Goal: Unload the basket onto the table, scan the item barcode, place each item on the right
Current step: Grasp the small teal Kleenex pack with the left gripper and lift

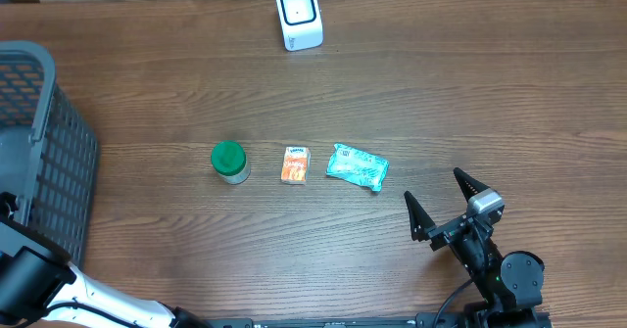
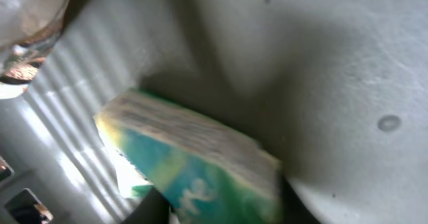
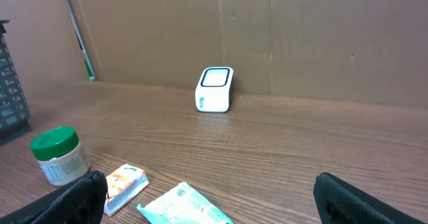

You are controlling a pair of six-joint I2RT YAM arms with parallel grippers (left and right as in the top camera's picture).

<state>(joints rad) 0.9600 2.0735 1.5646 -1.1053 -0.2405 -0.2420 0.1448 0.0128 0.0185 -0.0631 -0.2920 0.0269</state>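
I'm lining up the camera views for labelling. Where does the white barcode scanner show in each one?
Overhead: the scanner sits at the top, near the centre.
Left wrist: not in it.
Right wrist: the scanner stands just above the middle of the picture.
Shared landmark: the green-lidded jar, left of centre overhead and at the lower left in the right wrist view.

Soft, even light falls from above in the overhead view, which is sharp throughout. The scanner point(image 1: 299, 16) casts only a short, faint shadow on the table point(image 1: 441, 93), and the wood in front of the scanner has a mild sheen. In the right wrist view the scanner point(image 3: 215, 89) is crisp under warm, flat light. The left wrist view is dim and heavily blurred: a green box point(image 2: 200, 170) looks smeared and soft-edged, pale glare washes out one patch, and deep shadow lies beside the box.
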